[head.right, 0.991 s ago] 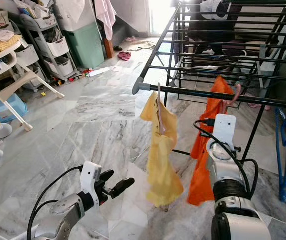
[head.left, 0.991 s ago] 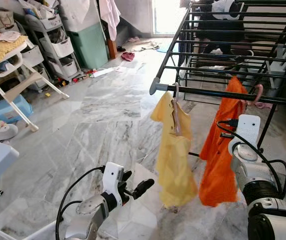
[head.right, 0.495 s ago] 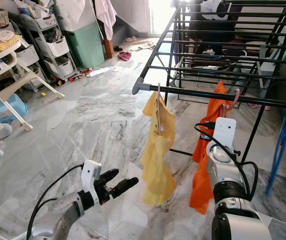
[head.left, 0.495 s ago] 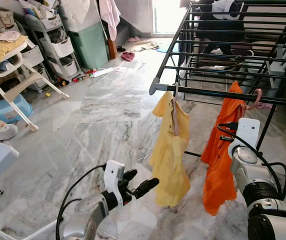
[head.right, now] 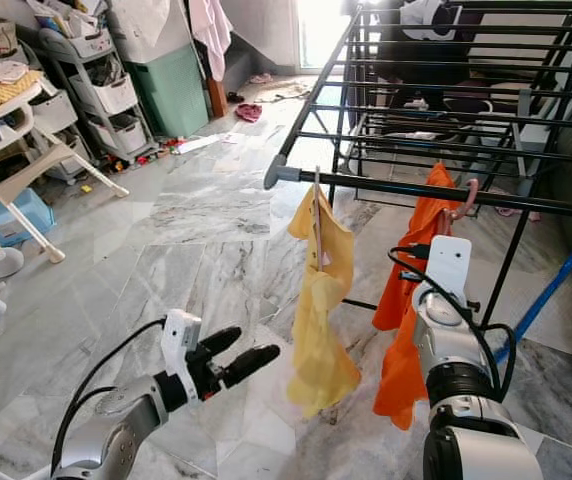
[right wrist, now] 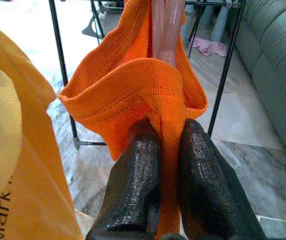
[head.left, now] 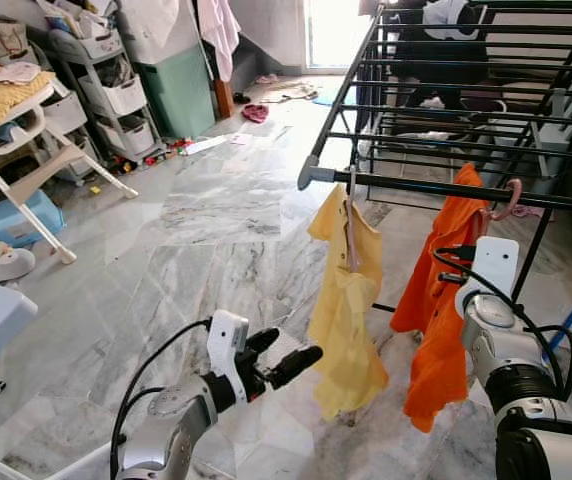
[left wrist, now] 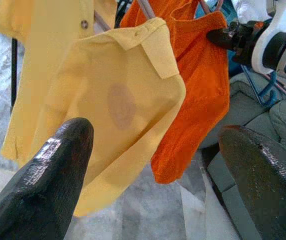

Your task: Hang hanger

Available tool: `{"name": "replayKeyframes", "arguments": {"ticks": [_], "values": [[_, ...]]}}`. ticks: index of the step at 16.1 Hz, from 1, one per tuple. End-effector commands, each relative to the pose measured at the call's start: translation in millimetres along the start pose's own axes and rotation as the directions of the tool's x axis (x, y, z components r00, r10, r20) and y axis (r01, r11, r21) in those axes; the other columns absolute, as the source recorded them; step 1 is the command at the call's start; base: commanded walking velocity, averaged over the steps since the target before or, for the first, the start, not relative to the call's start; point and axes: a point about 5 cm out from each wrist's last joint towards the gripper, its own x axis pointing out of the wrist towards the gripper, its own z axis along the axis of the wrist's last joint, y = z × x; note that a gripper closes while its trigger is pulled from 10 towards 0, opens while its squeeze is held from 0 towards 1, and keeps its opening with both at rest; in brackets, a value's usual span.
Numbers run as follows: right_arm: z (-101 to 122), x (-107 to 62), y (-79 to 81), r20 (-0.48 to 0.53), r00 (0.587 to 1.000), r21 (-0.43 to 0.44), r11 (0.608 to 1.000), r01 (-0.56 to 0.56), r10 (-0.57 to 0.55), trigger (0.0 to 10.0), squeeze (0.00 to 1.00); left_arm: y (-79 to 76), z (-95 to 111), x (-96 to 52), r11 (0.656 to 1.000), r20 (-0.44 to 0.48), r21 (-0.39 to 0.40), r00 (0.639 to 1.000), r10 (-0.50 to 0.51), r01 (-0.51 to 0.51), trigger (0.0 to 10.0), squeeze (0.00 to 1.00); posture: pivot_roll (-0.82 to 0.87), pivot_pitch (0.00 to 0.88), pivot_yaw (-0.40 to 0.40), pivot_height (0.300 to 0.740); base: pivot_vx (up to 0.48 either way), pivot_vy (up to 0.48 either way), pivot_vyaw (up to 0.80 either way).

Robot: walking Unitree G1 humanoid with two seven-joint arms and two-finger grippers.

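Right gripper [right wrist: 160,150] pinched on orange shirt [head.left: 444,300] just below collar; pink hanger [head.left: 509,197] not yet hooked over front rail of drying rack [head.left: 426,186]. Left gripper [head.left: 284,357] spread wide, empty, low beside yellow shirt [head.left: 349,300], itself hung on same rail. Risk, judged: tugging fabric while clamped could drag hook away from rail or slide shirt off hanger; sideways swing could knock yellow shirt.

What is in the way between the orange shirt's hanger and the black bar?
Nothing visible. The pink hanger is not yet hooked on the rack bar, with the right gripper pinching the orange shirt below it.
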Motion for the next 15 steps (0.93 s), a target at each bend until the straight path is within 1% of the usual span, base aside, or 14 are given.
{"name": "replayKeyframes", "arguments": {"ticks": [1,4,6,7,10,15], "values": [[-10,-1.3,2.9,-0.045,0.999,0.008,1.000,-0.014,0.015,10.0,1.00,1.8,3,-3.0,1.000,-0.004,0.013,1.000,0.002,-0.002,10.0,0.00,-0.11,0.000,0.086,0.740,0.000,0.000,0.00],[-6,-1.0,-0.6,-0.014,1.000,-0.007,1.000,0.002,-0.002,10.0,1.00,0.0,-1,-3.4,1.000,-0.019,0.008,1.000,-0.006,0.006,10.0,0.00,-0.11,0.000,0.087,0.740,0.000,0.000,0.00],[1,-1.4,-2.7,0.039,0.999,-0.053,0.998,0.020,-0.018,10.0,1.00,-0.9,-1,-3.4,1.000,-0.024,0.005,1.000,-0.006,0.006,10.0,0.00,-0.11,0.000,0.088,0.740,0.000,0.000,0.00],[3,-2.3,-1.7,0.056,0.998,-0.059,0.998,0.022,-0.019,10.0,1.00,-1.1,-2,-2.9,1.000,-0.028,0.004,1.000,-0.005,0.006,10.0,0.00,-0.12,0.000,0.087,0.740,0.000,0.000,0.00],[2,-3.7,1.5,0.066,0.998,-0.062,0.998,0.019,-0.014,10.0,1.00,-0.8,-2,-2.6,1.000,-0.034,0.005,0.999,-0.005,0.005,10.0,0.00,-0.11,0.000,0.087,0.740,0.000,0.000,0.00],[6,-4.6,-0.3,0.095,0.995,-0.069,0.997,0.036,-0.030,10.0,1.00,-0.3,-3,-2.9,1.000,-0.042,0.007,0.999,-0.004,0.004,10.0,0.00,-0.11,0.000,0.087,0.740,0.000,0.000,0.00]]}}
